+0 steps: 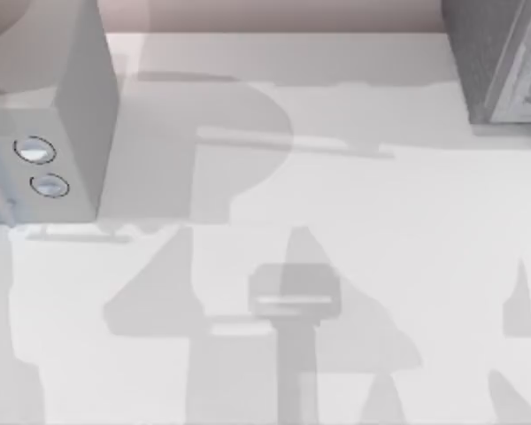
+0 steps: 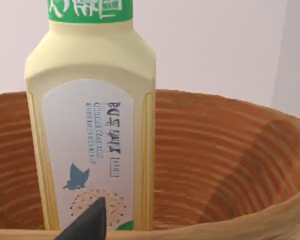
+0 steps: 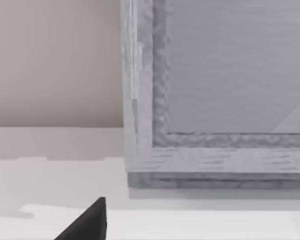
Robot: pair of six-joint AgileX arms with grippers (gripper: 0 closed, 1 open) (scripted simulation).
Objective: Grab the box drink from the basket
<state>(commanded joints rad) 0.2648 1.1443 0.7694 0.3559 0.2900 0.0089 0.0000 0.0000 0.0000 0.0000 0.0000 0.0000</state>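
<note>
With finger spread impossible to tell, the left gripper [image 2: 87,222] could topple the tall cream-yellow drink carton [image 2: 92,125] inside the woven orange-brown basket [image 2: 215,150].

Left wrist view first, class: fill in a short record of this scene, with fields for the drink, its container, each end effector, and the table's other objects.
drink: pale yellow box drink, green top, butterfly label, standing upright
container: woven basket, drink inside it
left end effector: dark fingertip low in front of the drink, not yet gripping
right end effector: dark fingertip above the table, facing a grey cabinet
other: grey box with two round dials at the table's left
</note>
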